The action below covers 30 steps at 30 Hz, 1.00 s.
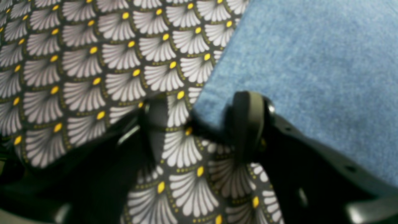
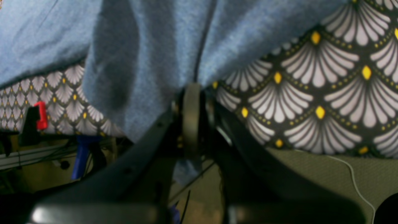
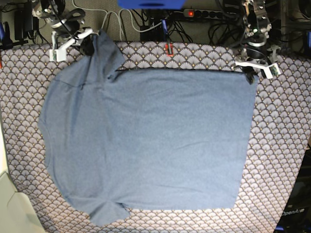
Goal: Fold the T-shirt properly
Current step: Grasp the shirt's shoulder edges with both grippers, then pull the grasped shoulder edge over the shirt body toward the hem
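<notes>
So the T-shirt (image 3: 150,141) is spread mostly flat across the middle of the scallop-patterned tablecloth (image 3: 282,145), plain side up, one sleeve poking out near the bottom left and the other pulled up toward the far left corner. Starting on the left of the base view: the right gripper (image 3: 87,47) sits at that far left corner, and in its own wrist view the fingers (image 2: 191,115) are pressed together, pinching a bunched fold of the blue fabric, which hangs in creases from the grip. Over on the far right, the left gripper (image 3: 250,76) is right at the shirt's far right corner. Its wrist view shows the jaws spread, one fingertip (image 1: 247,121) over the shirt's edge and the other over bare tablecloth, nothing clamped between them as far as I can see.
</notes>
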{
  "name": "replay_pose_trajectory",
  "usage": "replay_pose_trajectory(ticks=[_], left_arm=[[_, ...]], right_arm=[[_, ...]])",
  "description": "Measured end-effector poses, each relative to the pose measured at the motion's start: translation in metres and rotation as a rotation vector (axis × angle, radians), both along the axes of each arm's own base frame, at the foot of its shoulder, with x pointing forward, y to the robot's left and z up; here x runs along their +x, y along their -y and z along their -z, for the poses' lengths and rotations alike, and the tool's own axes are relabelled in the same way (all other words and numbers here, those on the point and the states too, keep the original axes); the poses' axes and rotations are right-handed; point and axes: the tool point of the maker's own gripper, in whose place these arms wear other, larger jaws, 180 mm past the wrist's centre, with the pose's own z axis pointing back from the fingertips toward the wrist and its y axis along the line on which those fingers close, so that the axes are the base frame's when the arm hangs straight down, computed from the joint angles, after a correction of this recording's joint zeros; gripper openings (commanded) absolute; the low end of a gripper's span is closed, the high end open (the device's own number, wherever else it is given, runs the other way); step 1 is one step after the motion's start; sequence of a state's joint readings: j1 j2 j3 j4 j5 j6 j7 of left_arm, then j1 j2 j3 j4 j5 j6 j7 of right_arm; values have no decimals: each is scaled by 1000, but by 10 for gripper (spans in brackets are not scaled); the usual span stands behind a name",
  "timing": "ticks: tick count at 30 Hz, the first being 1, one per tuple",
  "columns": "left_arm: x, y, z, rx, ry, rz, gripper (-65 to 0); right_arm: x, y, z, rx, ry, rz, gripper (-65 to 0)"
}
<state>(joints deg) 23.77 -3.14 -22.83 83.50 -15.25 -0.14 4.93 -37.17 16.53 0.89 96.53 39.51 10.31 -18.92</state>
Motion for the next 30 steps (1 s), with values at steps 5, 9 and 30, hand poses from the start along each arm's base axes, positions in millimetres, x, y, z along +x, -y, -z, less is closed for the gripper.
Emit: replay_pose_trajectory(ticks=[5, 9, 30], left_arm=[[0, 1, 1, -8, -1, -3, -650], [0, 1, 0, -8, 1, -1, -642], [32, 2, -38, 18, 92, 26, -645]], right_arm=[[0, 1, 0, -4, -2, -4, -650], [-1, 4, 0, -12, -9, -22, -650], [56, 55, -23, -158, 70, -37, -650]])
